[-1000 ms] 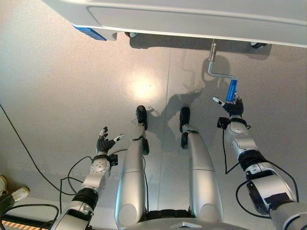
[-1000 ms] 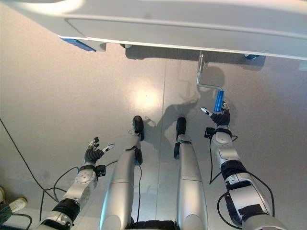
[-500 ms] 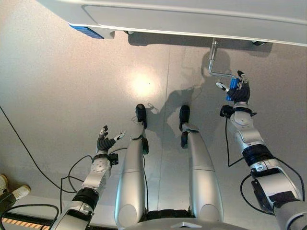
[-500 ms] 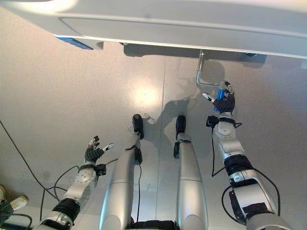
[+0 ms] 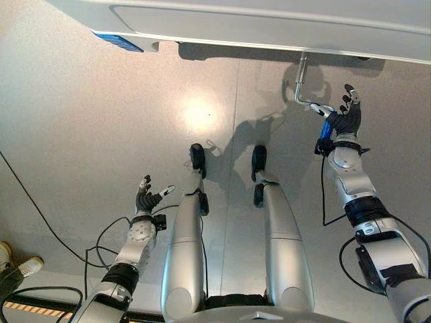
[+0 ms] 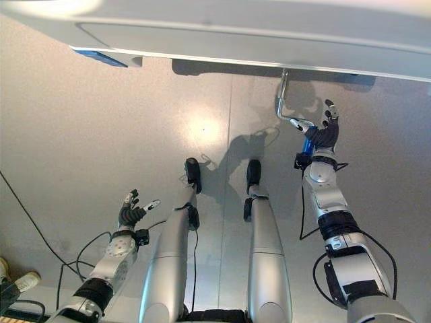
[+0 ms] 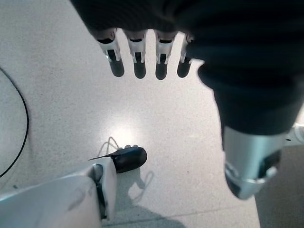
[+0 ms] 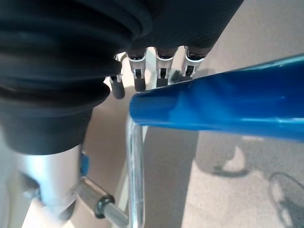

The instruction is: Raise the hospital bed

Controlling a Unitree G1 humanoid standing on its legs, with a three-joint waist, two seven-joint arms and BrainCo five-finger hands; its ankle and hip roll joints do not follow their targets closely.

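Right hand [image 5: 345, 120] — fingers straight, spread against blue crank handle [image 8: 223, 107] under hospital bed [image 5: 269, 27]; left hand [image 5: 145, 200] — fingers relaxed, empty.

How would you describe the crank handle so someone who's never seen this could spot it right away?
Find the pale bed frame across the far edge of the floor. Near its right end a bent silver crank hangs from the frame's underside. At the crank's free end is the handle, a short bright blue grip against the open right hand, the only blue part on bare metal.
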